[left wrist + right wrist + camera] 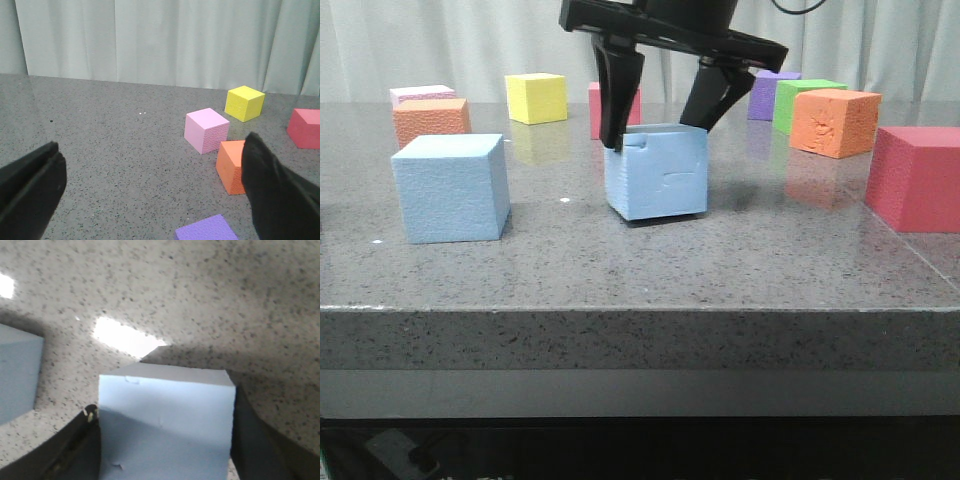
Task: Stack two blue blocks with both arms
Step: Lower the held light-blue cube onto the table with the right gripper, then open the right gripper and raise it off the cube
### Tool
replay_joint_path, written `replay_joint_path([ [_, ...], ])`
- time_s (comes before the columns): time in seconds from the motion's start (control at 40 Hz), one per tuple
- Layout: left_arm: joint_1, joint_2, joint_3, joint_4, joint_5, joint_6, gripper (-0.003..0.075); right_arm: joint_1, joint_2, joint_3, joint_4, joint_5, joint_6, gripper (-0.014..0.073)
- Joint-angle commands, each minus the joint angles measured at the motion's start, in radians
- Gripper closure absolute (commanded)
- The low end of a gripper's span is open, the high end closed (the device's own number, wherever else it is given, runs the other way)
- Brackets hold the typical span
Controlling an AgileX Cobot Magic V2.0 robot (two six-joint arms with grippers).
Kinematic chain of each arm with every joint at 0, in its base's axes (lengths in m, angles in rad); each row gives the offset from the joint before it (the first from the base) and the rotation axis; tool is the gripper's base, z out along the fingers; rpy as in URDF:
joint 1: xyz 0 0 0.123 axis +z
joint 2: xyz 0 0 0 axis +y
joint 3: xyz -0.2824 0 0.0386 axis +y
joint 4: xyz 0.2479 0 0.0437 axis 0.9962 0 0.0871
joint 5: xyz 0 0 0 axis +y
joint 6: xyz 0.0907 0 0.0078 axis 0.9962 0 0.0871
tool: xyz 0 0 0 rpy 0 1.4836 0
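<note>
The notched blue block (pixel 657 172) sits mid-table, slightly tilted. My right gripper (pixel 655 133) comes down from above, its dark fingers (pixel 617 95) pressed on the block's two sides near the top. In the right wrist view the block (pixel 165 410) fills the gap between both fingers of the right gripper (pixel 164 440). The plain blue block (pixel 451 187) stands to the left, apart, and shows at the edge of the right wrist view (pixel 17 375). My left gripper (pixel 152 165) is open and empty over bare table, and is out of the front view.
At the back stand pink (pixel 421 94), orange (pixel 431 120), yellow (pixel 536 97), red (pixel 610 108), purple (pixel 769 92), green (pixel 800 100) and orange (pixel 834 121) cubes. A large red cube (pixel 918 178) is at the right. A purple cube (pixel 206 229) lies near the left gripper.
</note>
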State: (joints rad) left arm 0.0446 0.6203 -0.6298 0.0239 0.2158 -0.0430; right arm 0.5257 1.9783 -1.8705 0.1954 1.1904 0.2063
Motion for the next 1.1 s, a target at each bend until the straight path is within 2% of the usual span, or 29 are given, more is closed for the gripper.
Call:
replay_joint_path([
  [0.0,0.0,0.006,-0.036,-0.001,-0.087,-0.006,0.0029,-0.002,-0.063,-0.023,0.029,-0.048,-0.014,0.0207],
  [0.28,0.0,0.006,-0.036,-0.001,-0.087,-0.006,0.0029,-0.002,-0.063,-0.023,0.032,-0.064,-0.014,0.0205],
  [0.55,0.0,0.006,-0.036,-0.001,-0.087,-0.006,0.0029,-0.002,-0.063,-0.023,0.032,-0.063,-0.014,0.0009],
  [1.08,0.0,0.006,-0.036,-0.001,-0.087,-0.006,0.0029,-0.002,-0.157,-0.027,0.031,-0.076,-0.024,0.0013],
])
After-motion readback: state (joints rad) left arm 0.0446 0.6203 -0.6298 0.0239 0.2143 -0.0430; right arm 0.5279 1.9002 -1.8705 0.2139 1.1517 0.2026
